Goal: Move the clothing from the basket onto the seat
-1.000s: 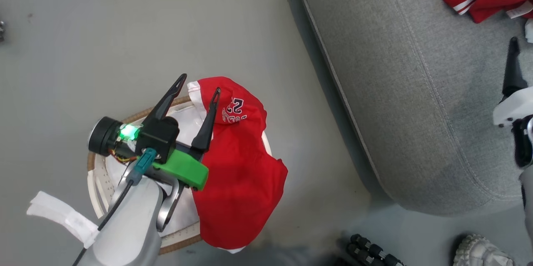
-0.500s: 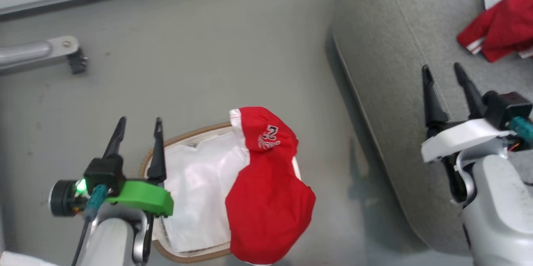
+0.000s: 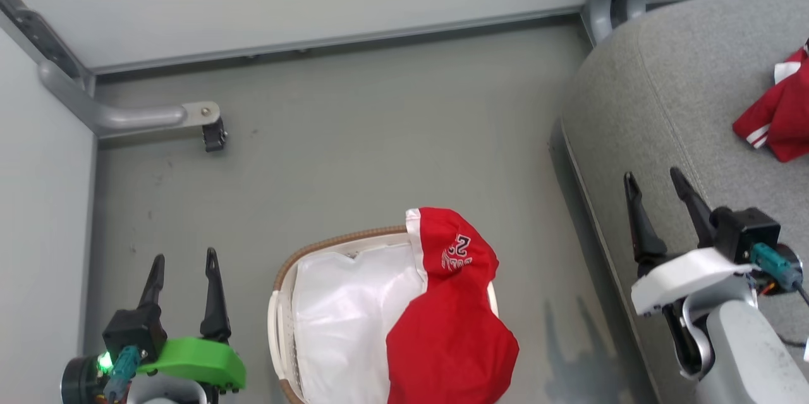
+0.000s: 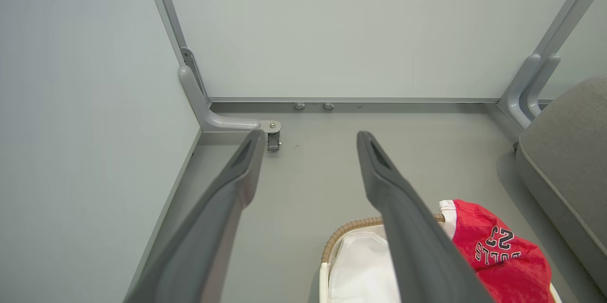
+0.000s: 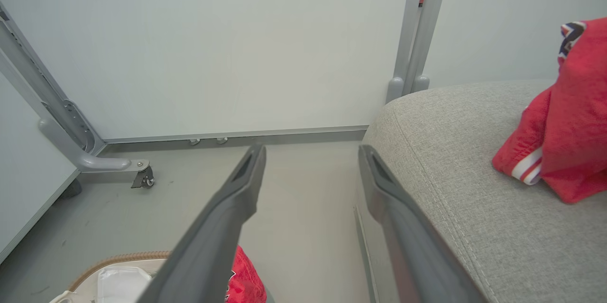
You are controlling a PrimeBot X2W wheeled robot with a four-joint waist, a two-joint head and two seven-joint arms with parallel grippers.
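Left fingers (image 3: 213, 296) and right fingers (image 3: 639, 220), long and dark, stand spread apart and hold nothing.
Right of the left fingers, a smooth red garment (image 3: 452, 328) printed "BULLS 23" drapes over the oval basket's (image 3: 328, 246) woven-look brown rim and crinkled white liner (image 3: 341, 315). A second red piece (image 3: 777, 126) — white-banded — lies on the grey woven seat (image 3: 663, 107), beyond the right fingers.

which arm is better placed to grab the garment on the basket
Probably right: the red garment drapes over the basket's seat-side rim; the right gripper hovers at the seat's edge; the left gripper is beyond the liner.
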